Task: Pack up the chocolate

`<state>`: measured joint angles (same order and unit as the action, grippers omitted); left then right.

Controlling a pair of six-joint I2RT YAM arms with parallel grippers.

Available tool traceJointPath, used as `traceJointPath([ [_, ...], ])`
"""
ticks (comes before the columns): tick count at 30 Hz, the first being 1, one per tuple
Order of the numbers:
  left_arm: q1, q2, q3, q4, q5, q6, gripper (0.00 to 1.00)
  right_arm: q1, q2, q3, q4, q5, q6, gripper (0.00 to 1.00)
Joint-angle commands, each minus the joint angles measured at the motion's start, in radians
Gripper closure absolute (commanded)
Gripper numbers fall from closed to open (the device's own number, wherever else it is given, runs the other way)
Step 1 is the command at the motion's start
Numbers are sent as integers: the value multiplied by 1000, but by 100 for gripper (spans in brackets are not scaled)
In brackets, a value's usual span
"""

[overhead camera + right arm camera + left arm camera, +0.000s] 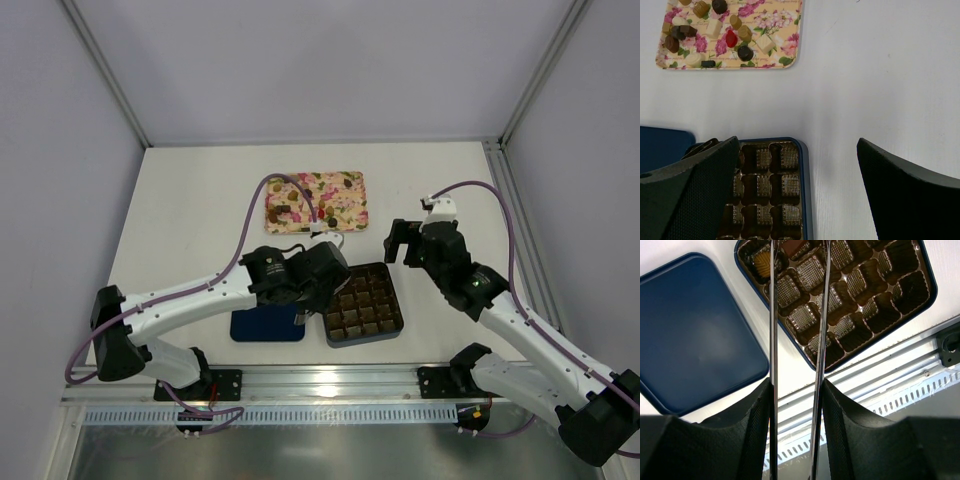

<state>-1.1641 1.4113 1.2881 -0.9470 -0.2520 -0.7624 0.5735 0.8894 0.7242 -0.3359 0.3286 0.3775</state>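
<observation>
left gripper (pixel 800 270) well above the box (pixel 912 290), thin fingers (pixel 773 315) a little apart — holding nothing, right gripper (pixel 797 145) spread wide, empty

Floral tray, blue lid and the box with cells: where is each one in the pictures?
floral tray (pixel 786 20), right wrist view, bare right end of its surface.
blue lid (pixel 695 335), left wrist view, middle of its flat top.
box with cells (pixel 805 195), right wrist view, its blue right rim.

Overhead and wrist views (close, downward) share the box (pixel 365 341).
</observation>
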Motion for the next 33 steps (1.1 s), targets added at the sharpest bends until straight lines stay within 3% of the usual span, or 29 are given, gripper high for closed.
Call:
traceJointPath([
  [1, -6, -40, 25, 24, -36, -9, 58, -3, -20, 9, 8, 1, 12, 0],
  [9, 50, -63, 161, -38, -124, 44, 58, -3, -7, 72, -60, 24, 8, 0],
  [15, 245, -5, 195, -19, -86, 155, 58, -4, 9, 107, -87, -13, 23, 0],
  [21, 398, 119, 243, 28, -46, 253, 58, -6, 37, 119, -87, -26, 5, 0],
  [33, 498, 386, 411, 44, -52, 325, 59, -11, 82, 144, -51, -80, -15, 0],
])
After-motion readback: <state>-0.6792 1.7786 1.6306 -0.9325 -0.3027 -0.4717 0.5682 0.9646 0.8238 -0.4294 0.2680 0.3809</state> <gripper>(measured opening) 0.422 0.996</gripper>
